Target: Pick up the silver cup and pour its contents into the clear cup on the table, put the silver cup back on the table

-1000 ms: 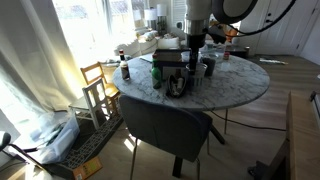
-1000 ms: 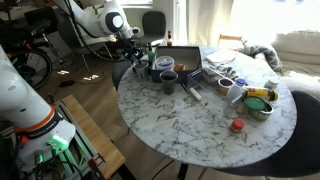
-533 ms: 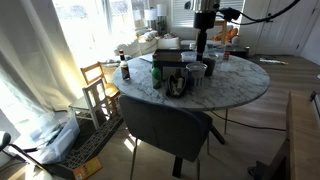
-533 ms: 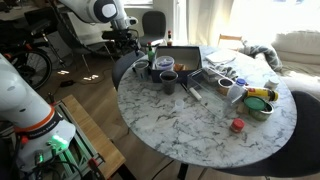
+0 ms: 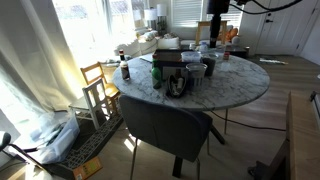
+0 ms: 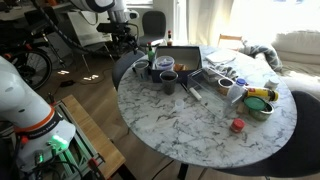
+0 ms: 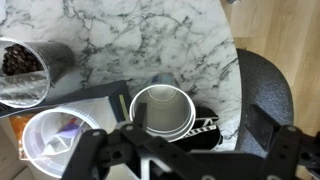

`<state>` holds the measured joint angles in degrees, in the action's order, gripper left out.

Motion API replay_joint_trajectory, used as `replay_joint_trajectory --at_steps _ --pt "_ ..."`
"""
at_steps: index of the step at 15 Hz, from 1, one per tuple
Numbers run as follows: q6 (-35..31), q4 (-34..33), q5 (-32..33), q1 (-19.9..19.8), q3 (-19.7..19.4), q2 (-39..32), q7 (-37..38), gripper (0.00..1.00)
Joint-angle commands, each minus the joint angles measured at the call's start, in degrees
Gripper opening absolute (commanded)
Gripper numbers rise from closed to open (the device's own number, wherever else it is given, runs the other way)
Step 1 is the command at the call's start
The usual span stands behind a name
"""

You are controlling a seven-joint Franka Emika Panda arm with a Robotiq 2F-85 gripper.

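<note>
near the table (image 7: 150, 35) edge, the silver cup (image 7: 163, 108) stands upright beneath the gripper (image 7: 190, 128), whose jaws are spread and empty; an off-centre descent could clip the rim and tip it overboard.

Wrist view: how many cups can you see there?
3: clear cup with dark contents upper left, clear cup lower left, silver cup in the middle. Others may be hidden.

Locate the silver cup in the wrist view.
In the wrist view the silver cup stands at the centre on the marble table, down and right of the clear cup with dark contents.
</note>
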<state>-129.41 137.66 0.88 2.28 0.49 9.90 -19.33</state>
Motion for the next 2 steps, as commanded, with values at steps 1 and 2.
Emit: replay_joint_trajectory --at_steps 1,2 --pt "0.1 -0.1 0.1 0.3 0.0 -0.2 0.1 1.00" --pt "0.1 -0.1 0.1 0.3 0.0 -0.4 0.1 1.00"
